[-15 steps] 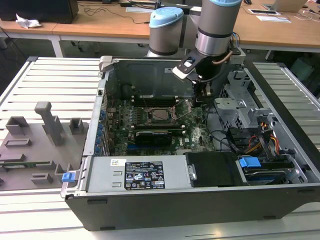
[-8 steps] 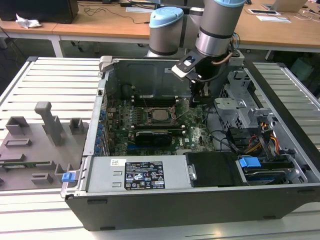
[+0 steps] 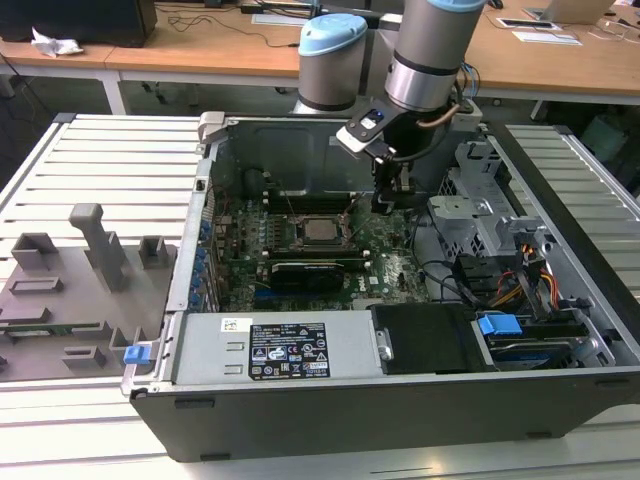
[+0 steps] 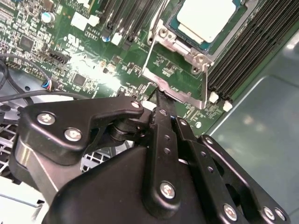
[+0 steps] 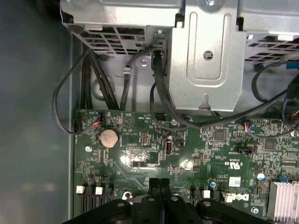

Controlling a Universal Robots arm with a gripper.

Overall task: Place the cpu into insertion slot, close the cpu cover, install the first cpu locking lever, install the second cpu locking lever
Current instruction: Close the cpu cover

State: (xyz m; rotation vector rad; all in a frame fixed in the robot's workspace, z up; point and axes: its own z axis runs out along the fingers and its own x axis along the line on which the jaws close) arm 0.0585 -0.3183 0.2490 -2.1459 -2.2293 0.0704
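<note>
The cpu (image 3: 322,230) lies flat in the insertion slot (image 4: 182,46), with its pale silver top (image 4: 205,17) facing up. The cpu cover (image 4: 175,91) is a thin silver frame that stands tilted up beside the slot, and green board shows through its cutout. My gripper (image 3: 385,207) hangs just to the exterior view's right of the slot. Its black fingers (image 4: 160,105) are shut together, and their tips rest against the cover's free edge. In the first wrist view the gripper (image 5: 160,183) hovers low over the green circuit board (image 5: 140,154).
Long black memory slots (image 4: 243,56) flank the socket. A silver drive cage (image 5: 205,56) with dangling black cables (image 5: 159,93) stands to the exterior view's right of the gripper. A black card (image 3: 310,272) and the power supply (image 3: 290,350) lie nearer the front. A grey fixture plate (image 3: 80,280) sits outside the case.
</note>
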